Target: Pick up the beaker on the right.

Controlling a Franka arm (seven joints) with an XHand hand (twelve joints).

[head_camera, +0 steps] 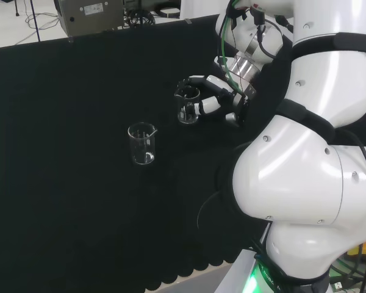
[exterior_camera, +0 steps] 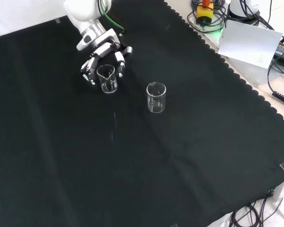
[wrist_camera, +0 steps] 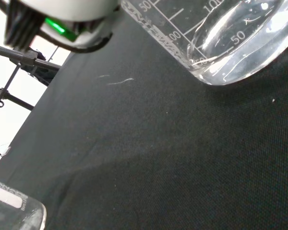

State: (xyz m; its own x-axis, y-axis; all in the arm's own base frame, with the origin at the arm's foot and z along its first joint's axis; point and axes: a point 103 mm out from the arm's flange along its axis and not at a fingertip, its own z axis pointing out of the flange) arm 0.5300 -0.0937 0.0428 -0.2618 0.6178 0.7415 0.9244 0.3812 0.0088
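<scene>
Beakers stand on the black surface (head_camera: 79, 183), two of them, both clear glass. In the head view one beaker (head_camera: 187, 105) is to the right, and the other beaker (head_camera: 141, 143) sits nearer the camera and to its left, well apart from it. The right one is the one to pick up.

The hand (head_camera: 215, 97) is right at that beaker. In the front view its fingers (exterior_camera: 119, 61) curl around the back and sides of the glass (exterior_camera: 107, 78), like a cup around it. I think they are touching it or just about to, but I cannot tell if they really squeeze it.

So the reaching part looks done. The lifting part is not done. The beaker's bottom seems to sit flat on the cloth, and the wrist view shows its round base (wrist_camera: 235, 48) down on the black fabric.

What is left: close the fingers all the way, then lift it straight up.

Some things are hard to see. The glass is clear, so its edges fade into the dark cloth. The hand hides the far side of the beaker in the head view. The thumb is hard to pick out from the other fingers. Both beakers look empty, but I am not sure.
</scene>
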